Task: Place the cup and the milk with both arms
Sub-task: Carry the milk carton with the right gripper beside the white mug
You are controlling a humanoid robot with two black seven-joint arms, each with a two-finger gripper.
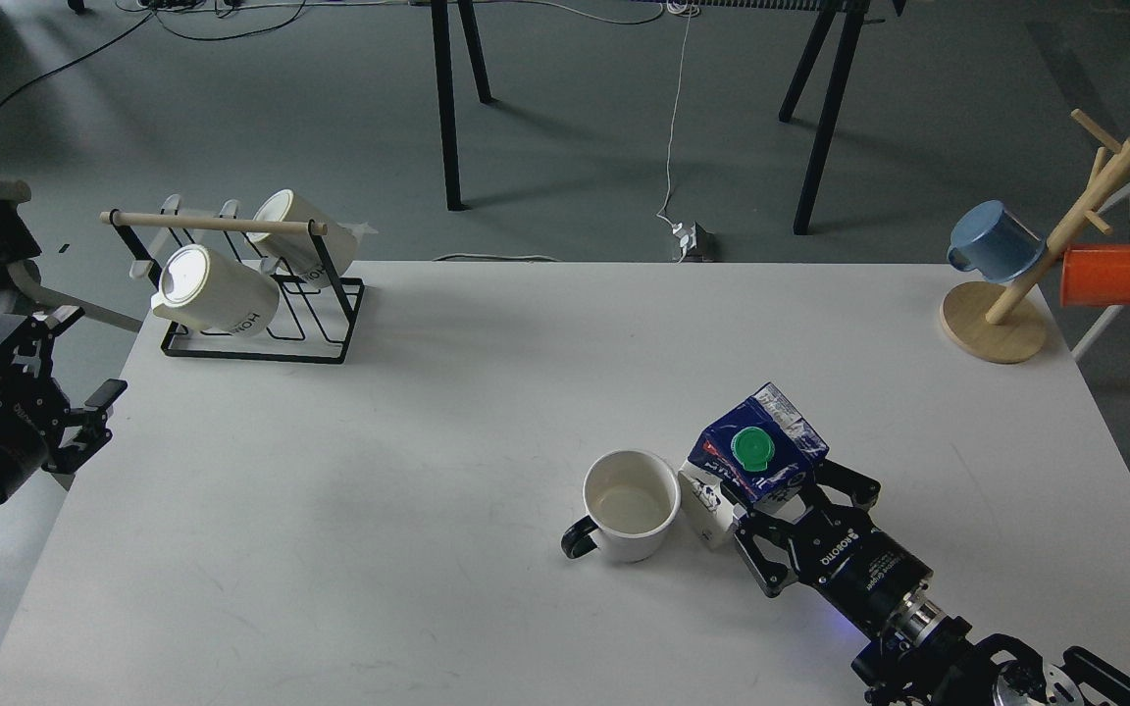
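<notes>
- The milk carton (756, 456) stands upright on the white bench (428, 441), in the right half near the front edge; its green round cap (752, 448) faces up from the blue gable top.
- The right gripper (793, 518) comes in from the lower right corner, and its jaws are closed around the lower body of the carton, one finger on either side.
- The cup (631, 505), a plain white mug, sits upright just left of the carton, so close that the two seem to touch, though I cannot tell for certain. Its black loop handle (580, 538) points to the front left, and its inside looks empty.
- The left gripper (60, 378) hangs at the left edge of the bench, well apart from the cup and the carton. Its jaws are spread apart with nothing between them.
- A black wire rack (261, 324) with a wooden rod across the top stands at the back left corner of the bench. Two cream mugs (217, 291) with lettering lie tilted in it.
- A wooden mug tree (997, 319) stands at the back right corner, leaning in this view. A blue cup (995, 242) hangs on its left side and an orange cup (1101, 275) on its right.
- Beyond the bench, black table legs (447, 108) stand on a grey floor, and a white cable (675, 147) runs down to a plug block.
</notes>
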